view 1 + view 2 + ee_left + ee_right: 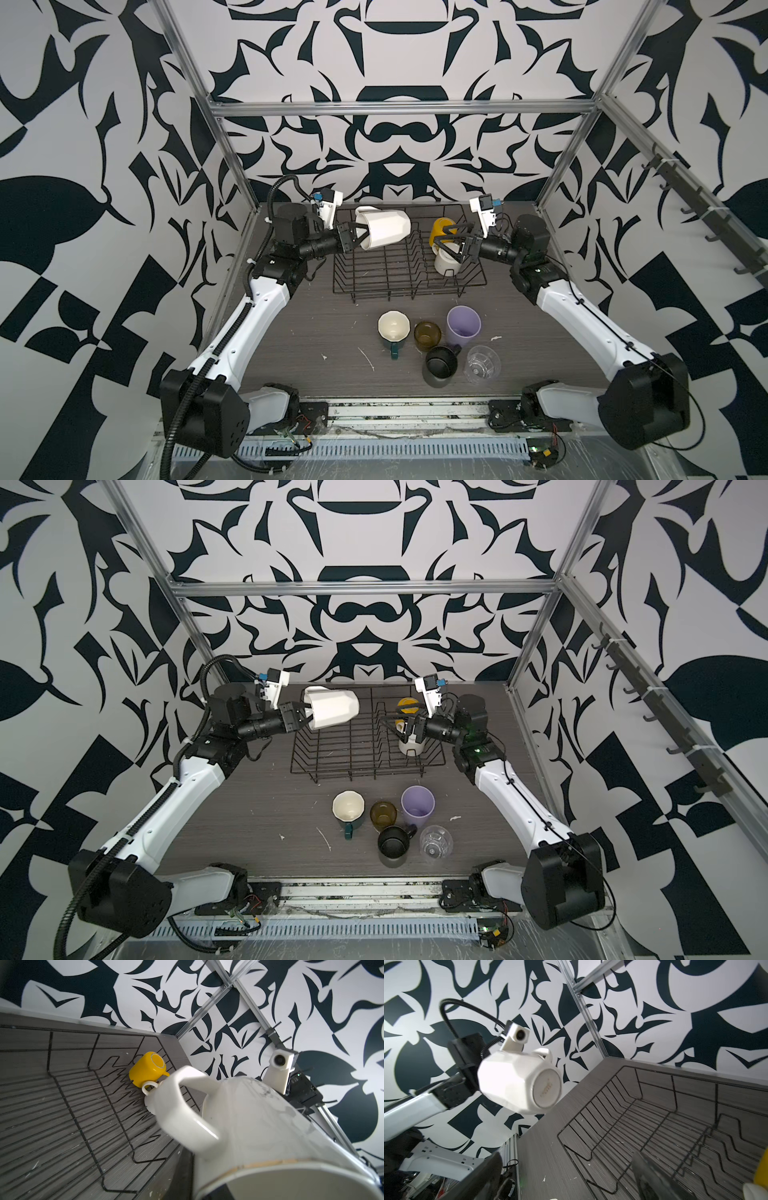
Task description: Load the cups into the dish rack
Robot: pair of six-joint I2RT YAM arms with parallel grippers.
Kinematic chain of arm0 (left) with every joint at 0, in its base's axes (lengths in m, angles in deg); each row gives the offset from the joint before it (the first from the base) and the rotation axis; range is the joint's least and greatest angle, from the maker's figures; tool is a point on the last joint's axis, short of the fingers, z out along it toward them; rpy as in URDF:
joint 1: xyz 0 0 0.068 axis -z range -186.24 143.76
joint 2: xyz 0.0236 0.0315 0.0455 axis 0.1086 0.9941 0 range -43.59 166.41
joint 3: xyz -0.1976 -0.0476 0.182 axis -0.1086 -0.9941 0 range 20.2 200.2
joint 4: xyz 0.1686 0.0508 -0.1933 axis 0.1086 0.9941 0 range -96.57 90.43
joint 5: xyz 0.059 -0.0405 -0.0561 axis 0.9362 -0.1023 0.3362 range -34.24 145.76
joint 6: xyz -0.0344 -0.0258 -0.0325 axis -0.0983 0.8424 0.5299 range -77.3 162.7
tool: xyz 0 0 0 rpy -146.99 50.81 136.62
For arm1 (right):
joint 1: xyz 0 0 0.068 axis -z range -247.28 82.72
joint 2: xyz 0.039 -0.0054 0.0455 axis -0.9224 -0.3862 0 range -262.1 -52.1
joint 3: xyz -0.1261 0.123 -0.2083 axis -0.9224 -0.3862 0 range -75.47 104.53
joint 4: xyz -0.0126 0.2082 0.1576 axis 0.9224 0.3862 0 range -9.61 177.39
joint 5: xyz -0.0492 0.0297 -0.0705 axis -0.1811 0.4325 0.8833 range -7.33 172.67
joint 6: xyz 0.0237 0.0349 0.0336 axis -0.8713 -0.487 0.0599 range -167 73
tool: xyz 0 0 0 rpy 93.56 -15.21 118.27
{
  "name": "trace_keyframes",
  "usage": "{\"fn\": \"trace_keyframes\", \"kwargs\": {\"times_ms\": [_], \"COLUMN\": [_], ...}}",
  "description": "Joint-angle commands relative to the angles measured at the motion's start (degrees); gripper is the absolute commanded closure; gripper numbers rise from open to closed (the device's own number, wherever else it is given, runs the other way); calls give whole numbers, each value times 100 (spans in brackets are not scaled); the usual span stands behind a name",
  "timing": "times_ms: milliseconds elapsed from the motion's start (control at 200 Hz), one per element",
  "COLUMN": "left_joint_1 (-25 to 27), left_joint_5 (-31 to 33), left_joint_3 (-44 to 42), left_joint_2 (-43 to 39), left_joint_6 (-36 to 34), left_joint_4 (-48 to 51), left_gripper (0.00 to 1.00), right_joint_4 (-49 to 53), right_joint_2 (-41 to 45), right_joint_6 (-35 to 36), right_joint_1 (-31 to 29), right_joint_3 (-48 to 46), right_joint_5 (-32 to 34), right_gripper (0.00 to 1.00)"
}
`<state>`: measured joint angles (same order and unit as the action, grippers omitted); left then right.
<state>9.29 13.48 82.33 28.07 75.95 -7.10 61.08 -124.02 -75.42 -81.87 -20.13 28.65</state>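
The big black dish rack (374, 268) sits at the far side of the table (316, 332). I count two cups in it: the yellow mug (440, 227) and the white mug (445, 262), both upside down and close together at its right end. My right gripper (452, 243) hangs just over those two with its jaws wide apart and nothing in them, so I think that part is done. My left gripper (358, 235) is clamped on the rim of the cream mug (386, 227). That mug lies on its side in the air above the left end of the rack, not yet set down. Five more cups wait on the table in front of the rack, and I think they all need a trip: the purple cup (463, 326), the teal mug (393, 328), the black mug (440, 366), the clear glass (482, 365) and the brown glass (427, 336).
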Motion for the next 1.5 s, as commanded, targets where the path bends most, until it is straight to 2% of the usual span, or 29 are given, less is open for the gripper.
{"fn": "trace_keyframes", "kwargs": {"times_ms": [0, 90, 190, 275, 395, 640, 785, 1495], "left_joint_1": [-7, -6, -7, -10, -13, -6, -3, 29], "left_joint_5": [-726, -749, -564, -589, -516, -586, -685, -945], "left_joint_3": [-372, -767, -1022, -1158, -1589, -1592, -1552, -1502], "left_joint_2": [-66, -10, 93, 506, 896, 1478, 1623, 1502], "left_joint_6": [-591, -637, -968, -1171, -1018, -489, -226, -77], "left_joint_4": [-1630, -2699, -3270, -3852, -5611, -6973, -7219, -7144], "left_gripper": [100, 100, 100, 100, 100, 100, 100, 100], "right_joint_4": [-502, -91, 134, 305, 770, 1152, 1408, 1148], "right_joint_2": [291, 294, 191, 102, 7, -268, -445, -1324], "right_joint_6": [-302, -312, -517, -611, -525, -497, -343, 12], "right_joint_1": [18, 22, 20, 19, 23, 24, 9, -597], "right_joint_3": [120, 281, 430, 550, 701, 903, 1069, 1809], "right_joint_5": [-443, -496, -694, -824, -789, -793, -679, -857], "right_gripper": [1, 1, 1, 1, 1, 1, 1, 1]}}
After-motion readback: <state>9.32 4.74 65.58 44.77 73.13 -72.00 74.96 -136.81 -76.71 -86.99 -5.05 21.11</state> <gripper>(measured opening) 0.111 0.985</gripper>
